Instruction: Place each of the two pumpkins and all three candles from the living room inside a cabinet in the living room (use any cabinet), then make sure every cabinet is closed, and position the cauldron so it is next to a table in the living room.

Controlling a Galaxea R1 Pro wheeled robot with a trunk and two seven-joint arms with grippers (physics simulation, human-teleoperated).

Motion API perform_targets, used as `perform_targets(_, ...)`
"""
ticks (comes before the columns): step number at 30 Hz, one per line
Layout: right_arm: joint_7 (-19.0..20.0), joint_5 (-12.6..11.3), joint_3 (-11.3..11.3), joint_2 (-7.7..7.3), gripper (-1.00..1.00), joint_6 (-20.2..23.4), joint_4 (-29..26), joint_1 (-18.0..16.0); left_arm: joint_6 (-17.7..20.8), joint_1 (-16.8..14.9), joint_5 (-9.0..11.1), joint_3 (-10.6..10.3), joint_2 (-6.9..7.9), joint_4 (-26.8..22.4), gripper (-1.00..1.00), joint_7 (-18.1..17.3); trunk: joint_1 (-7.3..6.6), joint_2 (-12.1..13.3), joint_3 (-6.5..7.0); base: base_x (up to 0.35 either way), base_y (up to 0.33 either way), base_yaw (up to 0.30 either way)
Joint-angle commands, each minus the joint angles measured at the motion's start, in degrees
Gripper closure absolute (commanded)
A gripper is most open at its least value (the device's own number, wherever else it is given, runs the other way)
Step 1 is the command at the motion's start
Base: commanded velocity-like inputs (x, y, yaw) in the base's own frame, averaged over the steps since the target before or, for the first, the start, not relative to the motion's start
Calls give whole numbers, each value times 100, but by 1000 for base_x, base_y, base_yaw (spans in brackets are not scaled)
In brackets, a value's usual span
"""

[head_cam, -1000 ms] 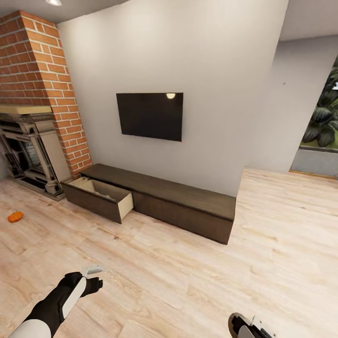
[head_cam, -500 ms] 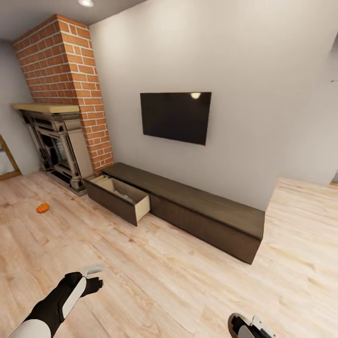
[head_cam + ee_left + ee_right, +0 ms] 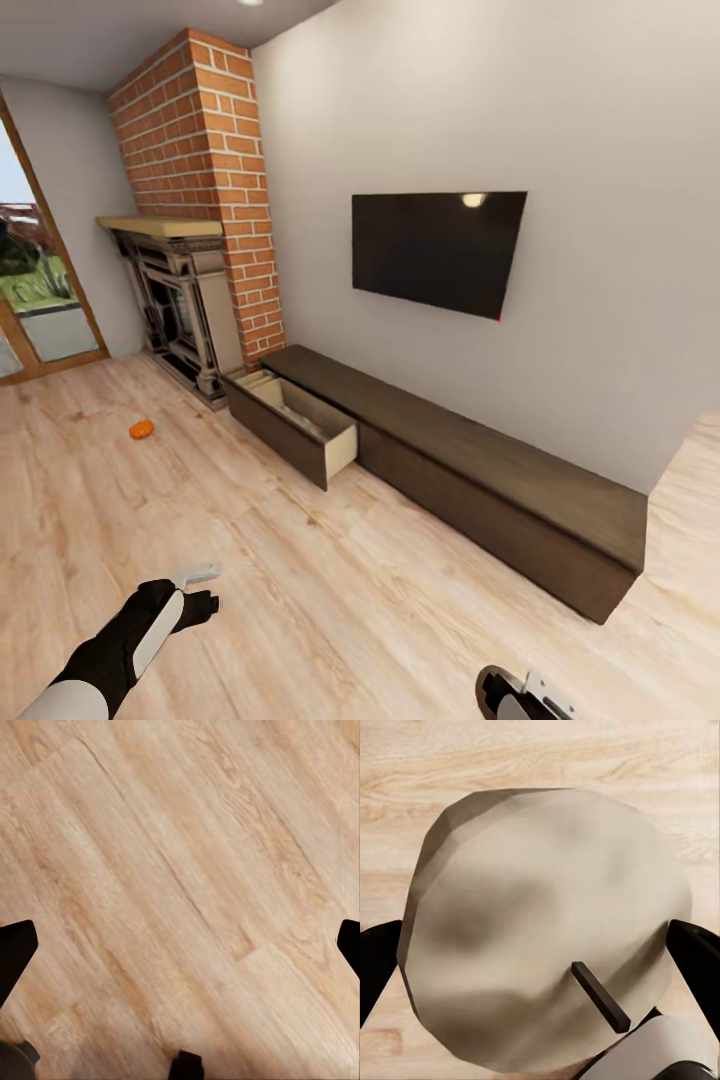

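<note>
1. Candle (image 3: 547, 937): a pale beige, rounded lump with a dark wick (image 3: 600, 996), sitting between the jaws of my right gripper (image 3: 540, 960). The black fingers (image 3: 376, 960) are right against both of its sides, so I read that as held. There is wood floor under it.
2. Left gripper (image 3: 180, 945): jaws spread wide with nothing between them. Its wrist view shows just light plank floor (image 3: 187, 855) below.
3. Head view: the left gripper (image 3: 195, 590) is out in front of me over the floor, low on my left. The right gripper (image 3: 520, 695) is barely in at the bottom edge, too cropped to read from there.
4. Pumpkin (image 3: 141, 429): one small orange one lies on the floor, well away from both arms and out in front of the fireplace (image 3: 180, 300). It is apart from the cabinet.
5. Cabinet (image 3: 480, 470): a long, low, dark-brown unit along the far wall. The drawer (image 3: 300, 425) at the fireplace end is pulled out and pale inside. I can't make out what is in it. The rest of the front looks closed.
6. Beyond that: a brick chimney (image 3: 215, 180) rises above the fireplace, a dark TV (image 3: 437, 250) hangs on the wall over the cabinet, and a glass door (image 3: 35, 290) is at far left.
</note>
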Motion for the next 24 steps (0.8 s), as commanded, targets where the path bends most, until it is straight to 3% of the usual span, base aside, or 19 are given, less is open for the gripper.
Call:
perform_targets(1,8,10,11,0,100,-3,-1,-1,0,0,1,0,0,0,-100,2,0,0,-3,331,0,282)
perform_targets(24,5,16,39,41,100,-3,-1,-1,0,0,5,0,0,0,-100,2,0,0,-82,331,0,280)
